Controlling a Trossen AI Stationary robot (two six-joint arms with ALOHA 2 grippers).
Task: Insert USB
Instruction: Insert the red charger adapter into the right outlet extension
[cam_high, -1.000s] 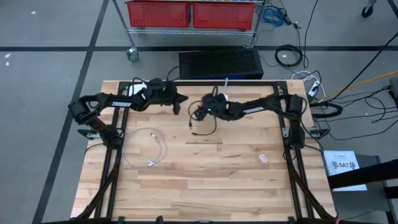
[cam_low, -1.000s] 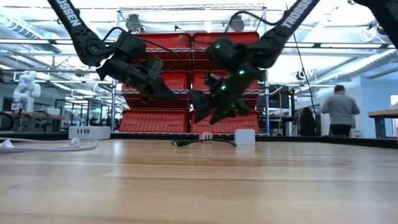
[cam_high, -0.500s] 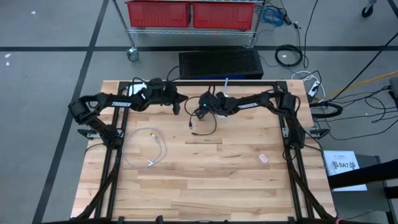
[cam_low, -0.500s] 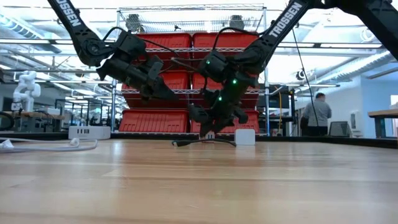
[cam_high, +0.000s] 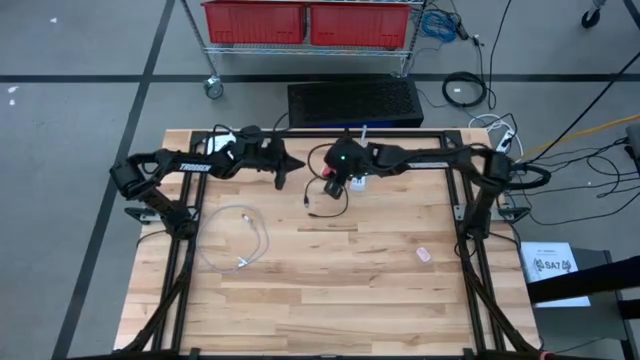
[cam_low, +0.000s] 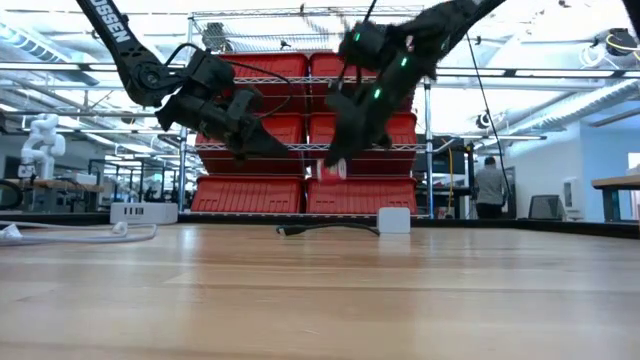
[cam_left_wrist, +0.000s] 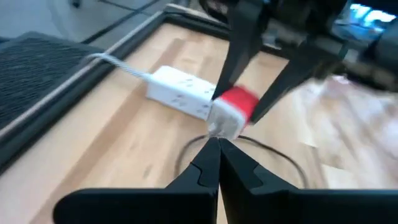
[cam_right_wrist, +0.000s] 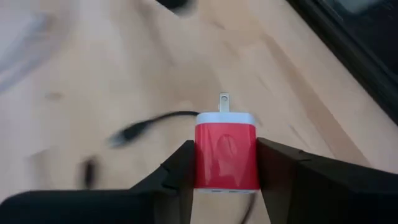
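Charger upper centre of the high view, power strip just right, cable below it

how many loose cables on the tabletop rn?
2. A thin black cable lies near the table's far middle, below the right gripper. A light grey cable curls on the left half, nearer the front. Others may be hidden under the arms.

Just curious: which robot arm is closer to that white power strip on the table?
Right. The right gripper hovers beside the white power strip, holding the red charger; the left gripper waits farther off.
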